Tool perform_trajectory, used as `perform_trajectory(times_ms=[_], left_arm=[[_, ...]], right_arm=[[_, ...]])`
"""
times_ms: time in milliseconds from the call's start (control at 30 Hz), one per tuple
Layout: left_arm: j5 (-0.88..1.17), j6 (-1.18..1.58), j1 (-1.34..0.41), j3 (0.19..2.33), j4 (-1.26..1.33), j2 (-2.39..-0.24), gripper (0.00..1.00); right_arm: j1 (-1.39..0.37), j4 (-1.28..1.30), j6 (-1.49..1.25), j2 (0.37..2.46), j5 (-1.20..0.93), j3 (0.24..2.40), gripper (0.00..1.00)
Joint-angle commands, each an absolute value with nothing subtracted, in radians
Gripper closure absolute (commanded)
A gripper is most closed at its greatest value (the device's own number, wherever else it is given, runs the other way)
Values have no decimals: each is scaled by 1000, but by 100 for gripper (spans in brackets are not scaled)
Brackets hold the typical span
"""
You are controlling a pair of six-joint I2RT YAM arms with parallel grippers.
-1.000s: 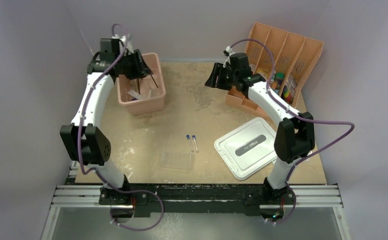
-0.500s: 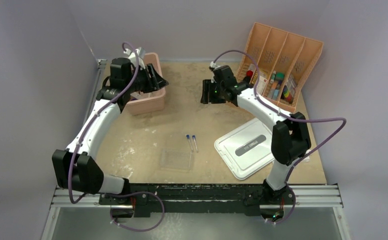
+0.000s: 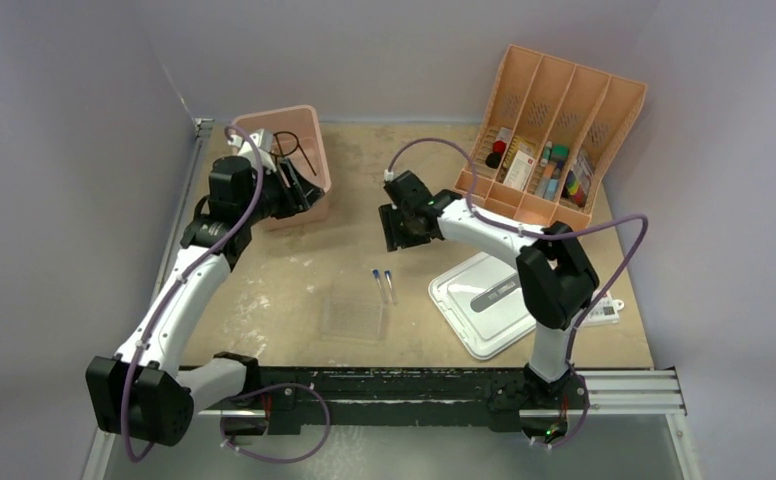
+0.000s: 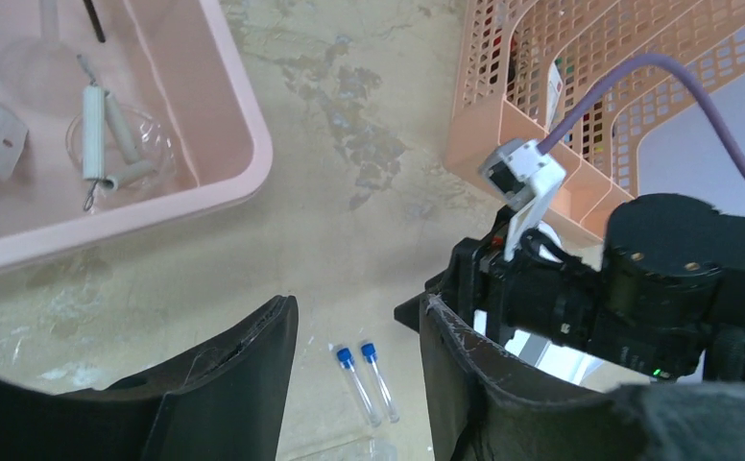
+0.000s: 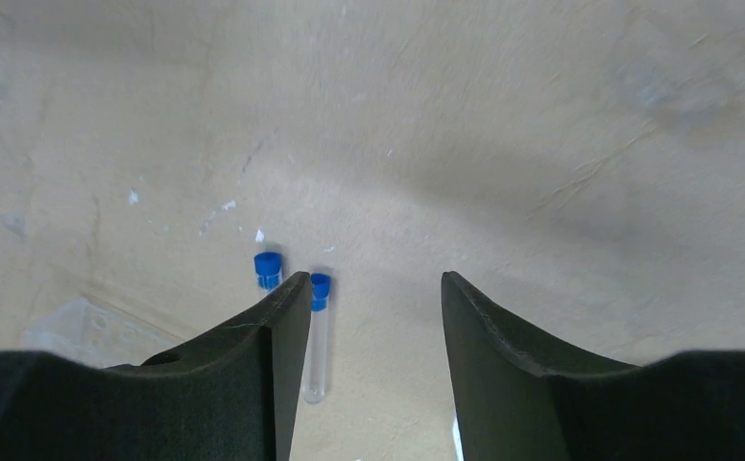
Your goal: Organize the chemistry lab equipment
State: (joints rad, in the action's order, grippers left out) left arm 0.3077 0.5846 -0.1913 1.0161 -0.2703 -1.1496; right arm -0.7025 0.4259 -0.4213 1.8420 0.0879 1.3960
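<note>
Overhead, the blue-capped thin tubes [image 3: 383,284] lie side by side at mid-frame on the bench [image 3: 294,270]. The right claw [image 3: 401,228] is just up-frame of them, and the left claw [image 3: 299,190] is by the pink bin [image 3: 274,112] at upper left. The left wrist view shows its claw wide and empty. The right wrist view shows that claw wide and empty too, tubes at lower left. Picking a tube seems in hand; next it should centre over one, descend and close.

Two thin clear blue-capped tubes [image 3: 383,285] and a clear plastic tray [image 3: 352,319], mid-bench [image 3: 294,262]
Tubes lie parallel, caps toward the far edge; the tray lies flat just beside them, nearer the front edge.
</note>
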Motion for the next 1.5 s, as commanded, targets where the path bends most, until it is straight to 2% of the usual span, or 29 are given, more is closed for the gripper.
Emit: perform_trajectory(times_ms=[0, 200, 433, 600, 767, 1000, 1333, 1467], left_arm=[[260, 601, -195, 989, -266, -1078, 50], [203, 585, -195, 950, -346, -1023, 47], [167, 584, -195, 858, -562, -993, 46], [144, 622, -197, 762, -588, -965, 47], [12, 701, -198, 761, -667, -1008, 54], [-54, 830, -237, 704, -753, -1106, 65], [-70, 897, -441, 694, -736, -1263, 64], [-58, 908, -491, 687, -695, -1335, 68]], right_arm=[[-757, 456, -471, 1847, 119, 1372, 47], [-794, 466, -493, 1905, 80, 1376, 52], [-796, 525, -420, 1945, 56, 1411, 54], [-796, 543, -383, 1956, 23, 1420, 58], [-796, 548, -381, 1949, 6, 1409, 59], [-798, 566, -419, 1972, 19, 1407, 67], [-797, 538, -430, 1980, 44, 1400, 79], [-797, 479, -454, 1945, 82, 1356, 80]])
